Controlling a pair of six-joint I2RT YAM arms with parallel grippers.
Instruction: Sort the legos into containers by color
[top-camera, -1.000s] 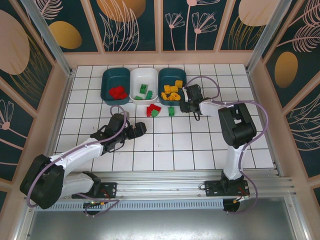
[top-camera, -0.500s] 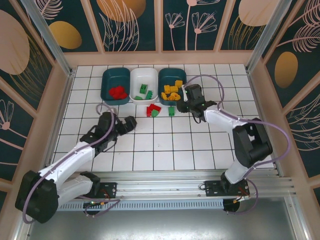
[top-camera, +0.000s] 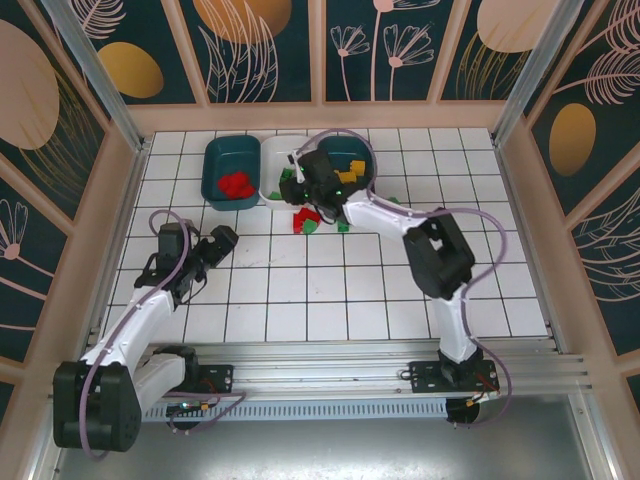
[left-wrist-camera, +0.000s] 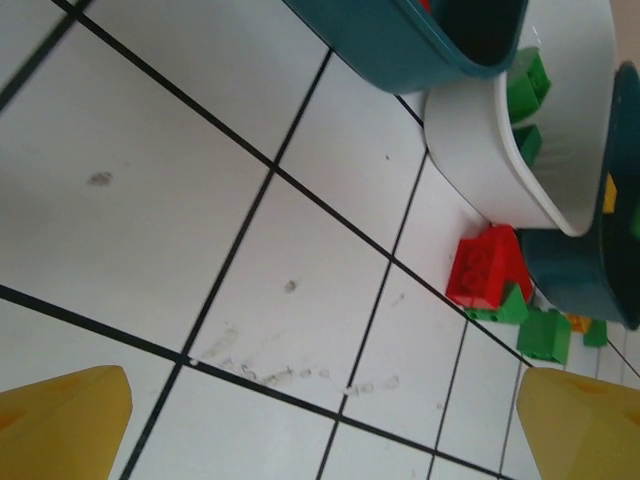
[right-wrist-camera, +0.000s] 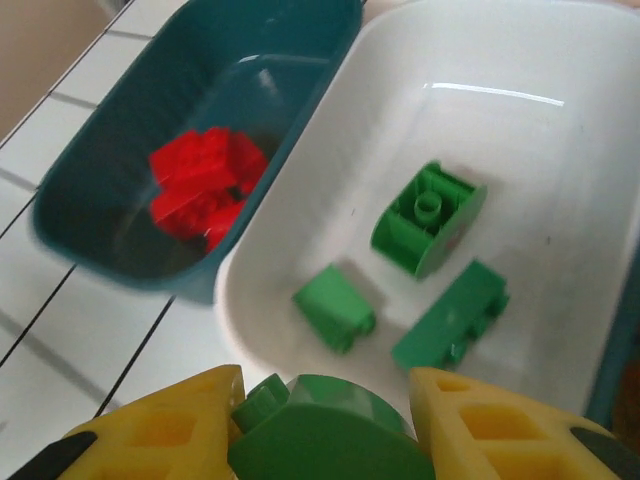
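Note:
Three containers stand in a row at the back: a teal tub (top-camera: 228, 165) with red legos (top-camera: 237, 186), a white tub (top-camera: 277, 160) (right-wrist-camera: 560, 60) with three green legos (right-wrist-camera: 428, 218), and a teal tub (top-camera: 352, 152) with yellow legos (top-camera: 350, 172). My right gripper (top-camera: 298, 173) (right-wrist-camera: 320, 425) hangs over the white tub's near end, shut on a green lego (right-wrist-camera: 335, 440). On the tiles just in front lie a red lego (top-camera: 305, 216) (left-wrist-camera: 487, 268) and green legos (top-camera: 343, 222) (left-wrist-camera: 545, 335). My left gripper (top-camera: 216, 243) (left-wrist-camera: 325, 430) is open over bare tiles, left of them.
The tiled floor (top-camera: 330, 290) is walled by wooden rails (top-camera: 320, 115) at the back and sides. My right arm (top-camera: 385, 212) stretches across the loose legos and the right teal tub. The tubs' rims (left-wrist-camera: 470, 170) show at the top right of the left wrist view.
My right gripper has swung left from beside the yellow tub to above the white tub, carrying the green lego. My left arm has drawn back to the left.

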